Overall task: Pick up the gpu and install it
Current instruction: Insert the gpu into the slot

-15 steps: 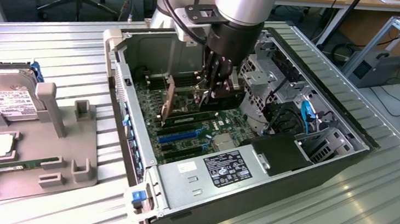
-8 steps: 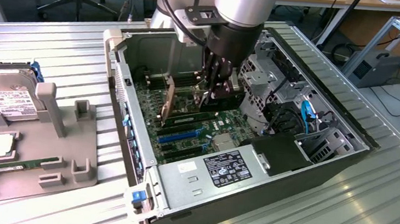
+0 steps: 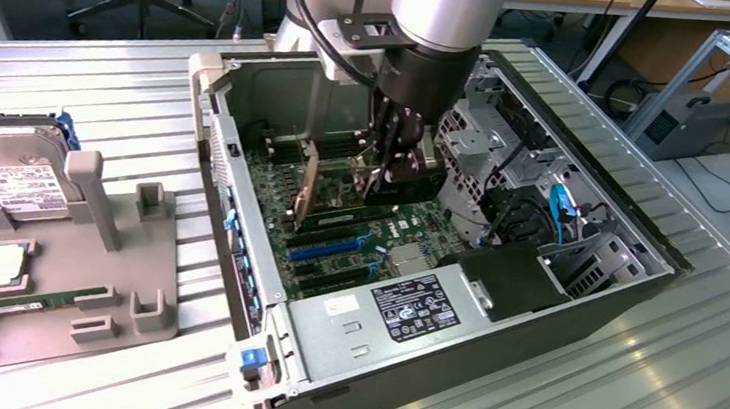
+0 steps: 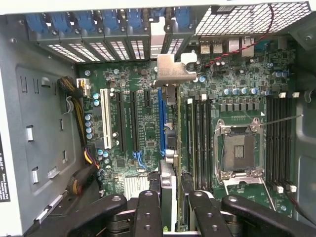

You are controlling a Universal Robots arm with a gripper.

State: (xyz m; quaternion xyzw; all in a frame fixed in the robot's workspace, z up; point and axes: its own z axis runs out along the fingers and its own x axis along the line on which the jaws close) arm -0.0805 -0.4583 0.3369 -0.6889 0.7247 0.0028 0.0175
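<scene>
Gripper (image 4: 173,210) is clamping gpu (image 4: 172,68) edge-on over motherboard (image 4: 148,133); fan face is hiding behind fingers (image 4: 149,212).

Arm's gripper (image 3: 391,167) is down inside open PC case (image 3: 487,337), clamped on gpu (image 3: 367,180), card upright just above mobo (image 3: 334,247) slots. At exterior view's left: grey tray (image 3: 129,282) w/ hard drive (image 3: 13,176), memory stick (image 3: 35,295).
</scene>
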